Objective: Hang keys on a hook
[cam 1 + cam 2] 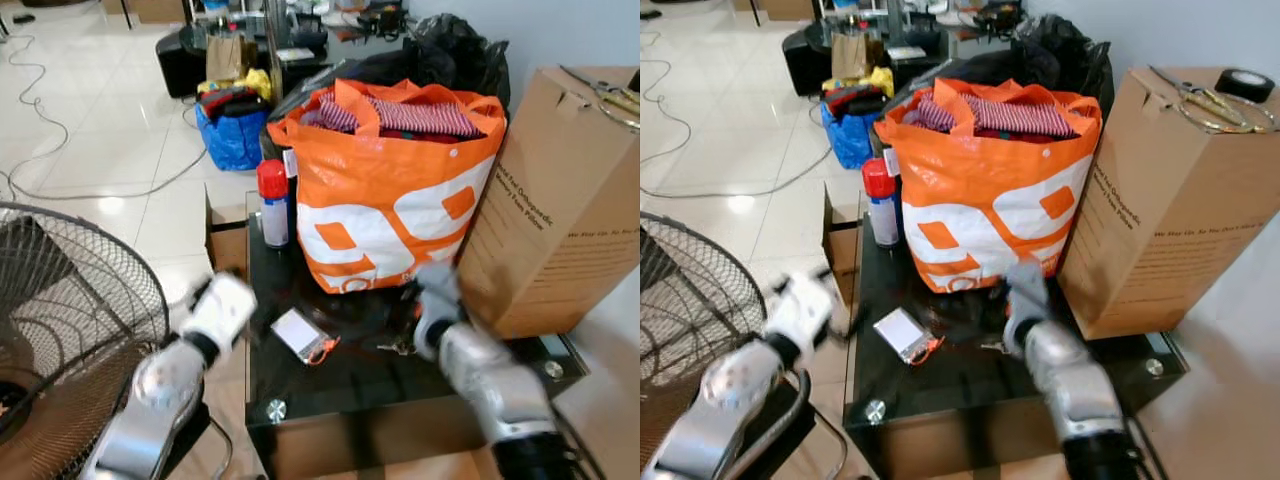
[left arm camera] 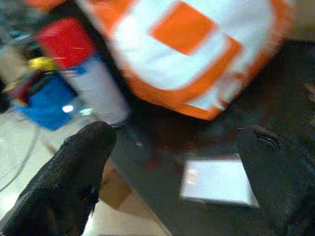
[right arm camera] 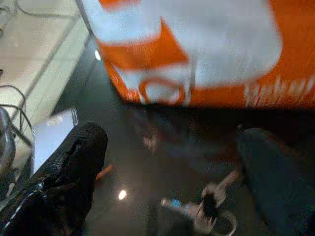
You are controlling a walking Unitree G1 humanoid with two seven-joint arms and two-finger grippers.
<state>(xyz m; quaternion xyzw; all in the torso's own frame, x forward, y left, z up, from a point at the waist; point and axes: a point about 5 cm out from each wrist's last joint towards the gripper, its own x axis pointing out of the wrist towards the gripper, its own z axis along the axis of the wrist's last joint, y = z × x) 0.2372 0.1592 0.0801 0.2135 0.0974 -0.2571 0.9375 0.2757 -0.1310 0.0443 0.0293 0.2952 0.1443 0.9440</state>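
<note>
Keys (image 3: 204, 211) on the dark glass tabletop (image 1: 400, 375), near the middle, in front of the orange bag (image 1: 390, 190), touching nothing. Right end effector (image 3: 172, 162) over the tabletop just above the keys, fingers (image 3: 74, 162) spread, released. Left end effector (image 2: 167, 162) at the tabletop's left edge, fingers apart, released, aimed toward a white card (image 1: 298, 332) lying left of the keys. Red-capped spray can (image 1: 273, 203) upright at the bag's left side, near the far left corner. Cardboard box (image 1: 560, 200) standing along the right edge, against the bag. Fan (image 1: 60, 330) on the floor beyond the left edge.
</note>
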